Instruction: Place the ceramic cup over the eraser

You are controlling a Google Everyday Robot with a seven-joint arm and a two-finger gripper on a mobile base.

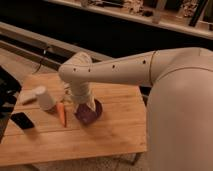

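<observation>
The white ceramic cup (46,98) stands on the left part of the wooden table (115,130). The black eraser (22,120) lies flat near the table's left edge, in front of and left of the cup and apart from it. My arm reaches in from the right and bends down at the table's middle. My gripper (84,104) points down over the dark purple bowl (90,113), right of the cup. It stands open and holds nothing. The wrist hides most of it.
An orange carrot (61,114) lies between the cup and the bowl. A flat white item (27,95) lies just left of the cup. A dark object (7,92) stands off the table's left edge. A long rail (35,42) runs behind the table.
</observation>
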